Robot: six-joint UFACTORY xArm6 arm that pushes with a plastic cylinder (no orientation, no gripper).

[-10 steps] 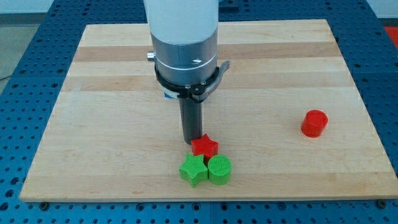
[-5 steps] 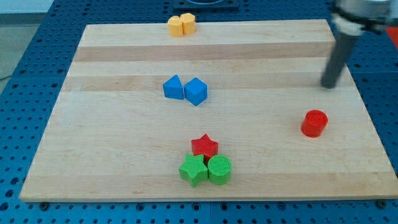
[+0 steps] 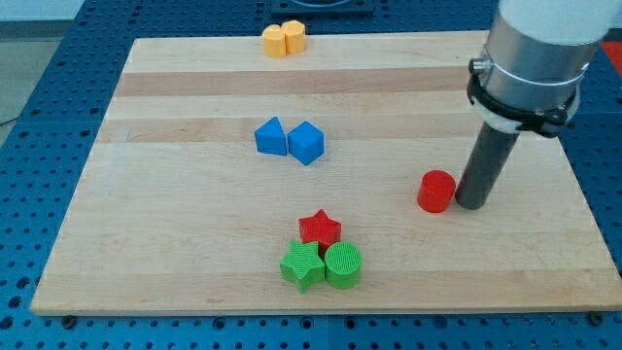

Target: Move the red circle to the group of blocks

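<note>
One wooden board (image 3: 194, 243) on blue pegboard (image 3: 29, 146) — my tip (image 3: 469, 205) touching red circle (image 3: 436, 191); no gripper fitted.

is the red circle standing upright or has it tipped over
Upright. The red circle shows its flat round top facing up, its side wall below, resting on the board. My tip sits right beside it on the view's right.
</note>
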